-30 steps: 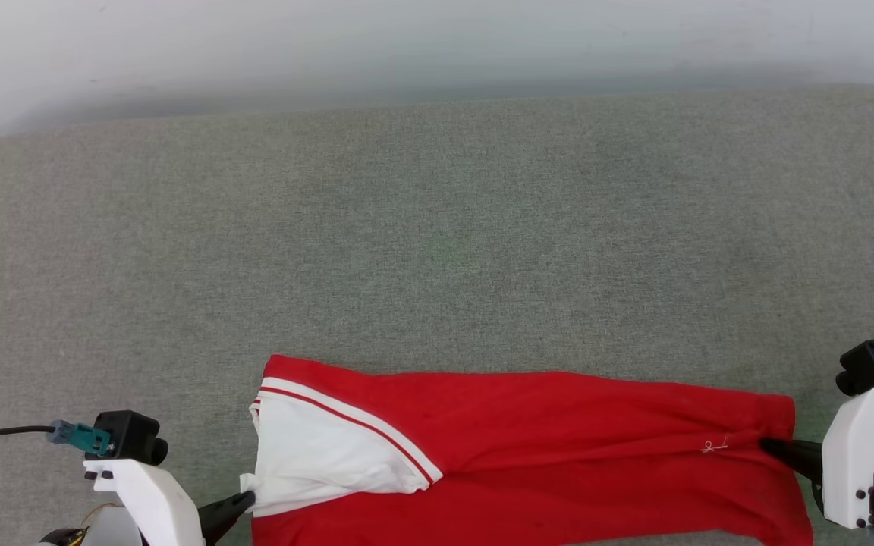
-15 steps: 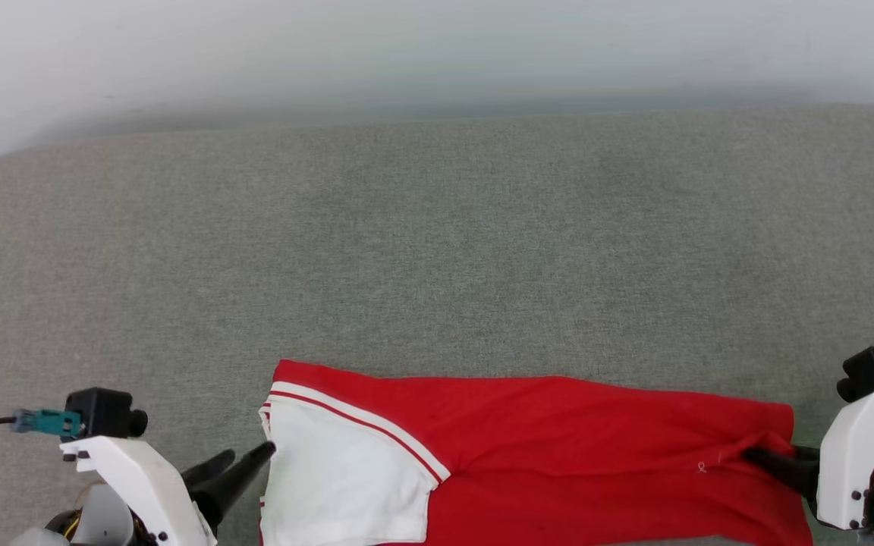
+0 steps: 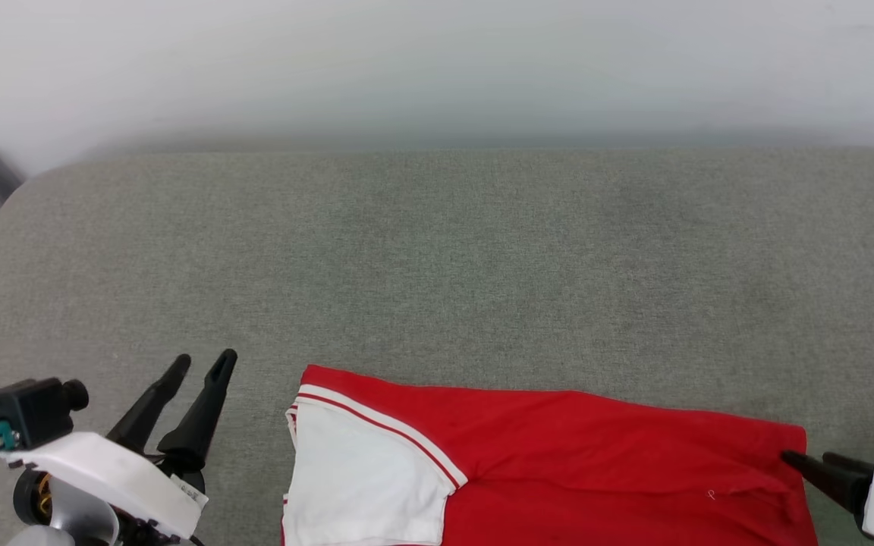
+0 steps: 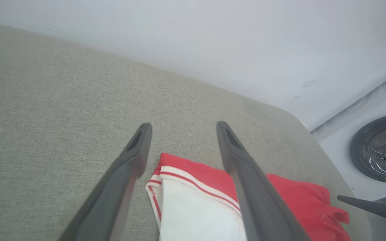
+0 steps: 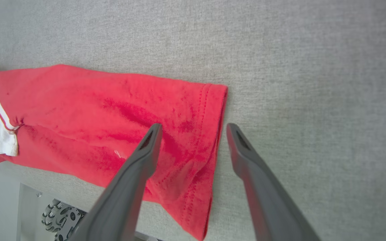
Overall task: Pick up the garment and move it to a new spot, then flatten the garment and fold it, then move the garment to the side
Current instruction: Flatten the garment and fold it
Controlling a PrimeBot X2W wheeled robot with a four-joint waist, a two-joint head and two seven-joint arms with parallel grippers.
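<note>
A: Well, head view first: found the garment (image 3: 596, 447) spread flat along the near edge of the grey desk (image 3: 437, 250). Noted the long axis running left to right, white sleeve (image 3: 361, 478) toward the left, hem (image 3: 795, 438) toward the right.
B: And the tools?
A: Saw the left tool (image 3: 205, 356) splayed wide and empty, near the sleeve yet apart from it. Saw the right tool (image 3: 805, 456) at the hem corner, likewise parted.
B: Left wrist view?
A: Showed the left tool (image 4: 183, 125) wide-set, holding nothing, with the striped sleeve (image 4: 196, 207) edge framed between its prongs.
B: Right wrist view?
A: Showed the right tool (image 5: 194, 126) straddling the hem (image 5: 218, 127), one prong over red cloth, one over bare desk; gripped nothing. Couldn't tell about contact.
B: Why one at each end?
A: Probably to leave the cloth laid out straight and taut, ready for flattening.
</note>
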